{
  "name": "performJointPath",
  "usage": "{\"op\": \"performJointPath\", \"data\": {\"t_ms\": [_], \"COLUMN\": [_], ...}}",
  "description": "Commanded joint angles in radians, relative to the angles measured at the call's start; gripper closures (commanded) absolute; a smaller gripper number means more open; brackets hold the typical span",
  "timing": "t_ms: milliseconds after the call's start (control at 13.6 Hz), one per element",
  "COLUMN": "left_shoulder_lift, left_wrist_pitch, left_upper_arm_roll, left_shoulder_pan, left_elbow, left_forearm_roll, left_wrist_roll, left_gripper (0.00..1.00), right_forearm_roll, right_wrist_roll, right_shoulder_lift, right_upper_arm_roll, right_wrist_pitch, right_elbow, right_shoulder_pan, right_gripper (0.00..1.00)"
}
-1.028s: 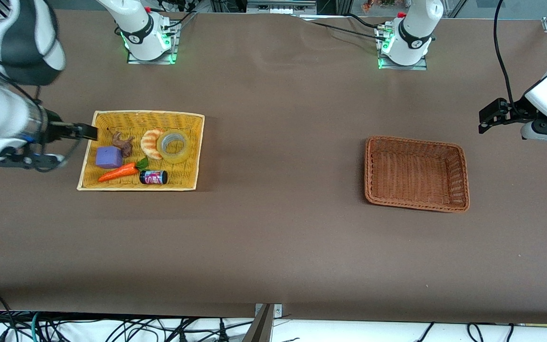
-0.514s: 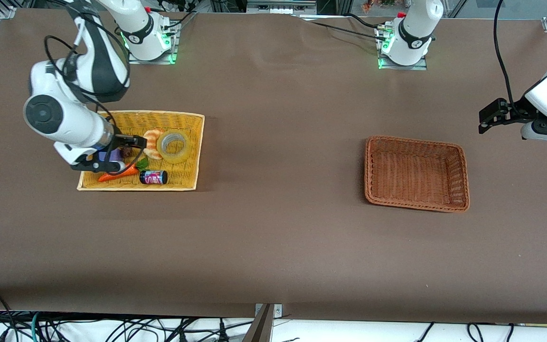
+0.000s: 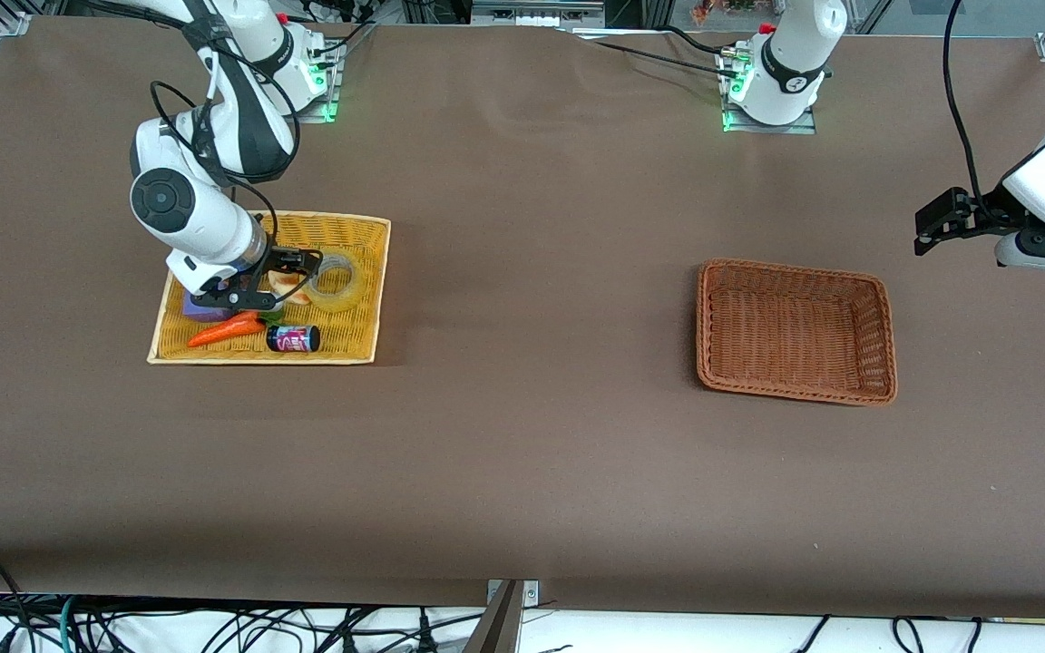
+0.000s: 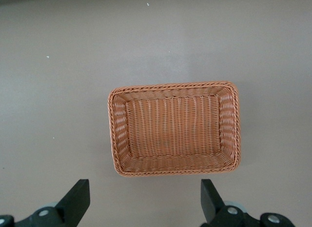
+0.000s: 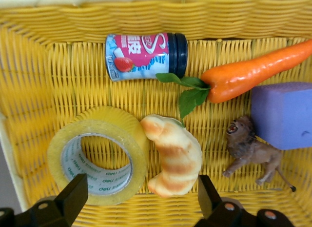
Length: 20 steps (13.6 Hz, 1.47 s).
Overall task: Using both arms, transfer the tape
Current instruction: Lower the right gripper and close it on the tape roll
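The tape is a yellowish ring that lies flat in the yellow basket, beside the striped croissant. My right gripper hangs open and empty over these two. In the right wrist view the tape and croissant lie side by side between the spread fingers of the right gripper, which touches neither. My left gripper waits open and empty in the air at the left arm's end of the table. In the left wrist view the left gripper looks down on the brown basket.
The yellow basket also holds a carrot, a small yogurt bottle, a purple block and a lion figure. The brown basket is empty, toward the left arm's end.
My right arm has swung in from the right arm's end of the table and lowered its gripper over the tape and croissant. The left arm has not moved.
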Motion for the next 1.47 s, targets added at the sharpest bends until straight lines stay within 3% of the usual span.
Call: {"op": "performJointPath", "data": {"t_ms": [0, 587, 1394], "left_shoulder_lift": [0.012, 0.012, 0.012], "left_wrist_pitch": [-0.020, -0.020, -0.022], "left_upper_arm_roll": [-0.003, -0.003, -0.003], "left_shoulder_pan": [0.004, 0.004, 0.004], "left_elbow": [0.030, 0.030, 0.028], "left_forearm_roll": [0.003, 0.003, 0.003], "left_wrist_roll": [0.002, 0.002, 0.002], "left_gripper": [0.00, 0.00, 0.00], "right_forearm_roll": [0.010, 0.009, 0.007], "right_wrist_roll": [0.007, 0.005, 0.043], "right_shoulder_lift": [-0.027, 0.069, 0.072], "right_upper_arm_roll": [0.010, 0.012, 0.039], "right_wrist_pitch": [0.103, 0.269, 0.267], "right_elbow": [-0.087, -0.100, -0.115], "right_shoulder_pan": [-0.008, -0.006, 0.000], "right_gripper": [0.00, 0.00, 0.00]}}
